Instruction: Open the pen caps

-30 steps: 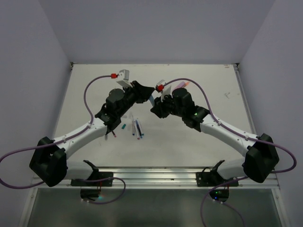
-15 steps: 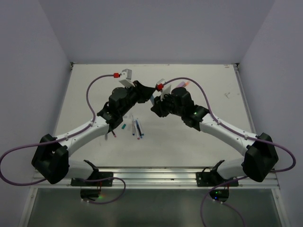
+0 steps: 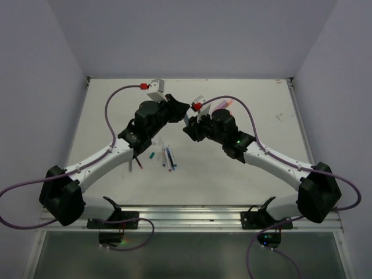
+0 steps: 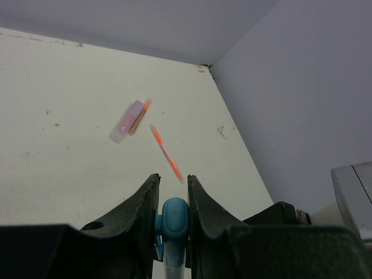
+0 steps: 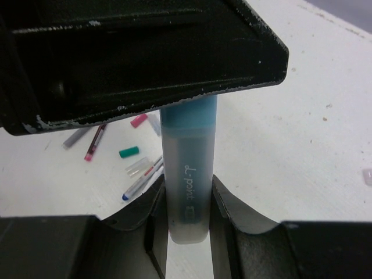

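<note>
Cap (image 4: 174,216) is clamped in my left hand (image 4: 172,185); right hand (image 5: 187,189) clamps the pen (image 5: 187,157), opposed for a straight pull-apart.

Robot lab cell, white table (image 3: 261,116) boxed by plain grey walls (image 3: 192,35), arms (image 3: 99,163) mounted on an aluminium rail (image 3: 192,216).

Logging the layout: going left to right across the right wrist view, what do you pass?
Grey pen → dark red pen → teal cap → light-blue-capped marker → small pale object at the right edge.
</note>
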Controlling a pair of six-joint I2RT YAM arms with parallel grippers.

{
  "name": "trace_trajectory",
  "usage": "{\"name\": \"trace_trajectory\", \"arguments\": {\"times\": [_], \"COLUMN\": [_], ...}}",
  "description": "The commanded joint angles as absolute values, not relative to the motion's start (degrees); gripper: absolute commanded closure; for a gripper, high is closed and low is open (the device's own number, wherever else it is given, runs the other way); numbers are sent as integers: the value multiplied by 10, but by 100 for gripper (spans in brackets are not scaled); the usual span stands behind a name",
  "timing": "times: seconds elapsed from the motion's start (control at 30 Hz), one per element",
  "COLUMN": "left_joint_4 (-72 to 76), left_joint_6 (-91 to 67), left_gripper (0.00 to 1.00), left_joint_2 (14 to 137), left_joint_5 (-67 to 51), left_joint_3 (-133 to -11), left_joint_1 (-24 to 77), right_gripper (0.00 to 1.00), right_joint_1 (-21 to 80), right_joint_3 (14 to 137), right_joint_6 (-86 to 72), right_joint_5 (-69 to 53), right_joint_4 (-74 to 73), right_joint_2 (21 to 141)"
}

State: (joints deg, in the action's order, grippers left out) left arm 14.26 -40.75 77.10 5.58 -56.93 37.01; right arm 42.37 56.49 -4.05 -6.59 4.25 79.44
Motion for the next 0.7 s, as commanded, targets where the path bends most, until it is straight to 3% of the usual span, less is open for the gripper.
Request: {"name": "trace_trajectory", "arguments": {"times": [0.0,0.4,0.67], "left_joint_4": [240,352,226], "left_joint_6": [-388,-402,-374], "left_gripper": [100,100,100], "left_joint_2": [750,730,716], "left_joint_5": [107,82,77], "left_joint_3": [-656,-709,-689], "left_joint_1": [343,265,257], "right_gripper": [100,100,100], "right_joint_1": [426,439,439], "right_joint_3": [506,436,456], "right_joint_6": [-34,-68,-104], "right_joint_5": [-49,-73,-48], "right_joint_4": [-7,38,25], "right_joint_2": [797,807,801]}}
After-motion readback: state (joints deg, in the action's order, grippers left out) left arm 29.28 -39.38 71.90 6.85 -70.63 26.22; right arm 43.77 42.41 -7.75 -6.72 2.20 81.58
